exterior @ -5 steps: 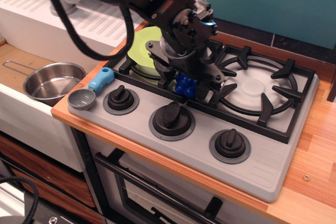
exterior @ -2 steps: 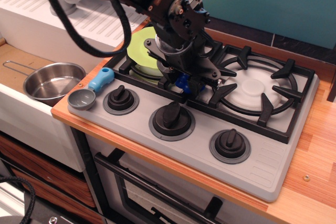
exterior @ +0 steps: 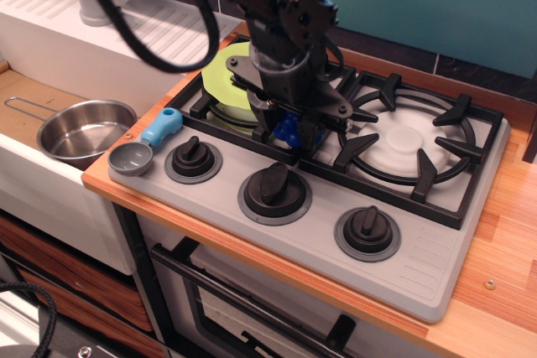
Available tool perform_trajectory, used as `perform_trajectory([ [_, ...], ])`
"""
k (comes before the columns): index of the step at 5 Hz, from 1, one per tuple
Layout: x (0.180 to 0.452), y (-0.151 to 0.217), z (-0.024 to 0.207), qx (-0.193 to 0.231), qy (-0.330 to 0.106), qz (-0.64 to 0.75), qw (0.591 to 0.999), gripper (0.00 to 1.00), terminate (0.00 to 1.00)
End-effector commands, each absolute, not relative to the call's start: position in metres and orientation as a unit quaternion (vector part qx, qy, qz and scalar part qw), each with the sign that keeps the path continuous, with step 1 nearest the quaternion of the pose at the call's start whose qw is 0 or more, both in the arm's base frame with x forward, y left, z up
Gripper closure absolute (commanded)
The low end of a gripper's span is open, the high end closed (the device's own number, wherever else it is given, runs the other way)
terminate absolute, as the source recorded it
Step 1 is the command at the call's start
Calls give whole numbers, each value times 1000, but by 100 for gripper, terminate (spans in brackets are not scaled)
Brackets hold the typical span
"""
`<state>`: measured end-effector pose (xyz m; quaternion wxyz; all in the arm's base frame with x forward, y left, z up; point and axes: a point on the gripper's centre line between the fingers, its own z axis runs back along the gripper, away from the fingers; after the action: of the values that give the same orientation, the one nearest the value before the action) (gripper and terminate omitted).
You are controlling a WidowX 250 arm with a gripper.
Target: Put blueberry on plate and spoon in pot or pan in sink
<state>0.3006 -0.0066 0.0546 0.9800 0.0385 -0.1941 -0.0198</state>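
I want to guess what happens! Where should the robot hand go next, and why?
Probably a little left and back, over the plate. The gripper looks shut on the blueberry, held above the stove grate just right of the plate, which shows nothing on it.

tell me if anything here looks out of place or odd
Mildly odd: the lime plate sits on the stove grate rather than a counter, and the spoon lies on the stove's knob panel corner. Nothing looks spilled or damaged.
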Motion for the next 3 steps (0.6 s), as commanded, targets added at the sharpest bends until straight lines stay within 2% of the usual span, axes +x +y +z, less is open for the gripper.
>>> perform_trajectory([
  [1, 303, -7, 109, 42, -206, -20, 978, 100, 0],
  [2, 302, -6, 117, 42, -198, -19, 979, 100, 0],
  [3, 311, 4, 116, 37, -207, -31, 977, 100, 0],
])
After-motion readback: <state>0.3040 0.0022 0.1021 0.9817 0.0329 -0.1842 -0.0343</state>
